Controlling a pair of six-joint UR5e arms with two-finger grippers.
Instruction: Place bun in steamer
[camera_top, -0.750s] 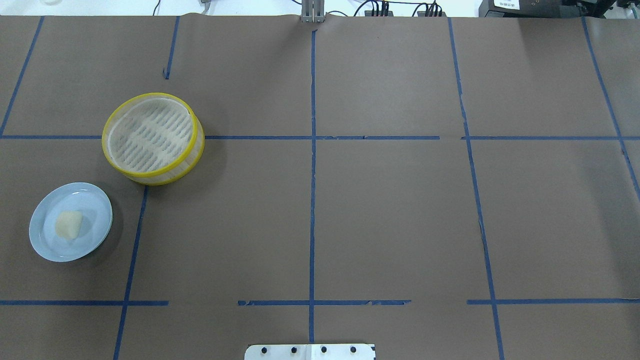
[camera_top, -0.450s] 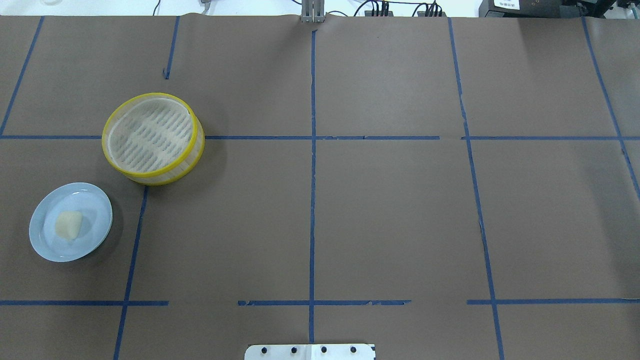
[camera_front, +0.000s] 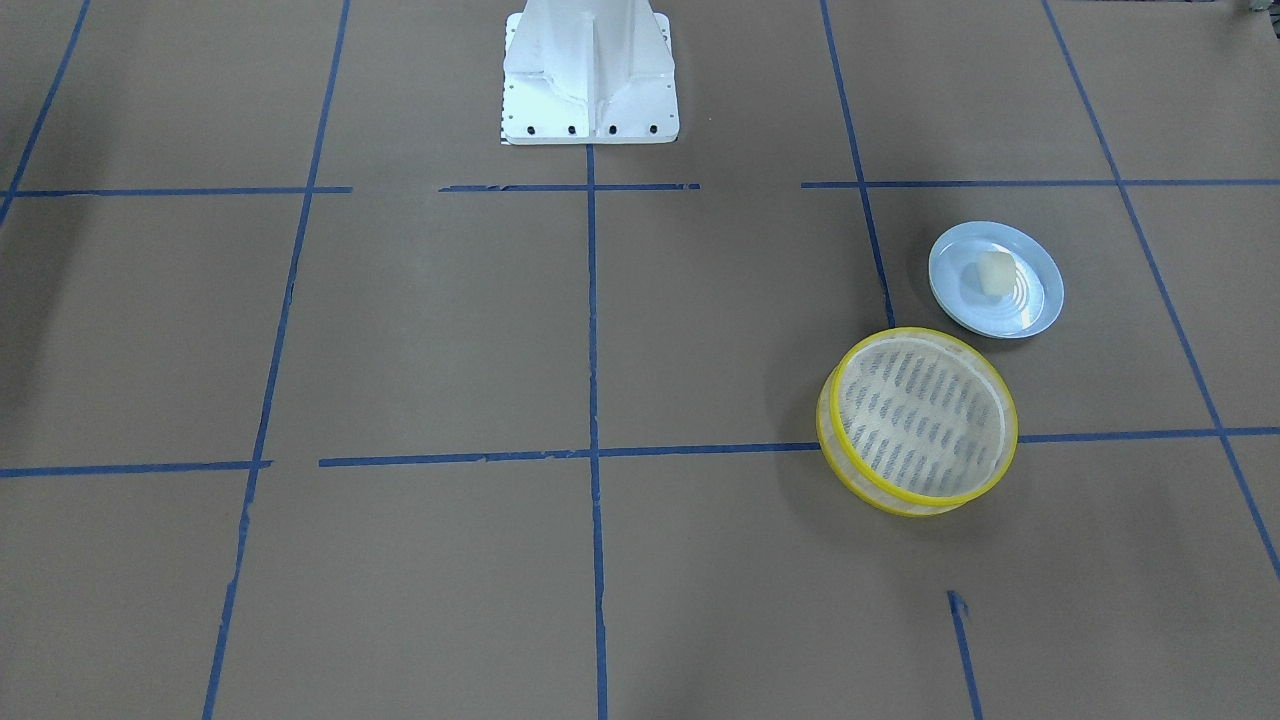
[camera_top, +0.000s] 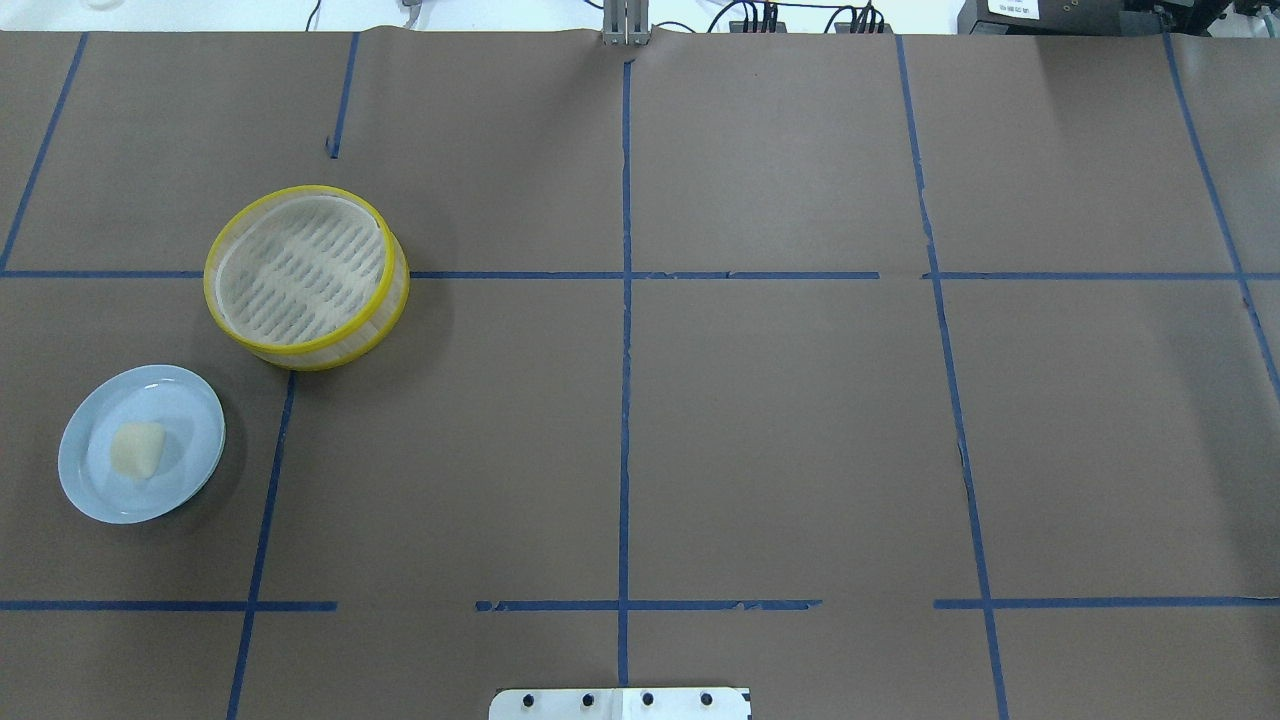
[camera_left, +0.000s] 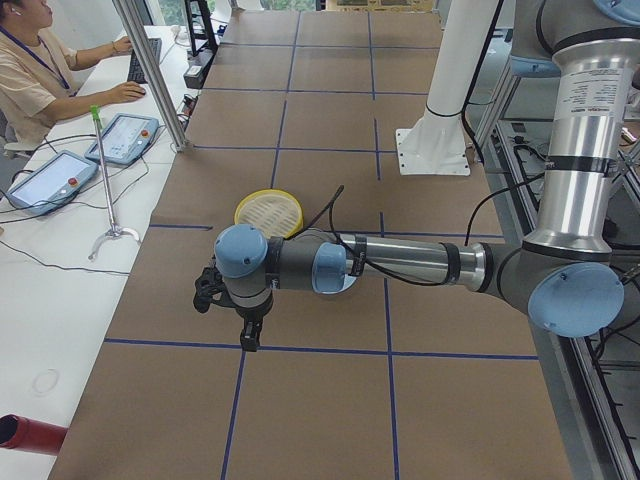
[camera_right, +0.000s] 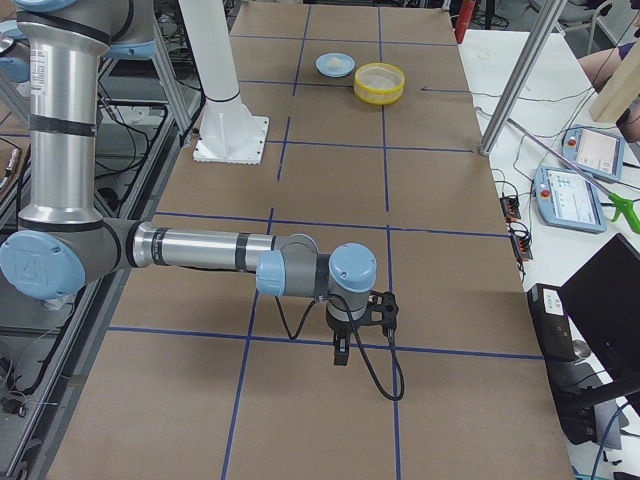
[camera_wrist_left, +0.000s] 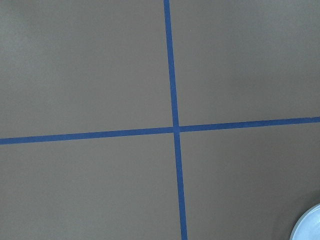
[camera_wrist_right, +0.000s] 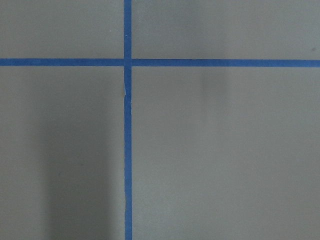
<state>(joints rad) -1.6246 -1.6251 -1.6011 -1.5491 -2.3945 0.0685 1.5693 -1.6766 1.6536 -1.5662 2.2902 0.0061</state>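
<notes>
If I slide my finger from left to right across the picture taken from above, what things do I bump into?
pale blue plate, with the bun lying on it → steamer, nothing in it → white metal base plate at the bottom edge

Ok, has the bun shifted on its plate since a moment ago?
No. In the overhead view the bun sits at the same spot on the blue plate, left of the tape line.

Overhead and front views opposed, sharing the steamer (camera_top: 300, 270); wrist cameras close, straight down.
</notes>
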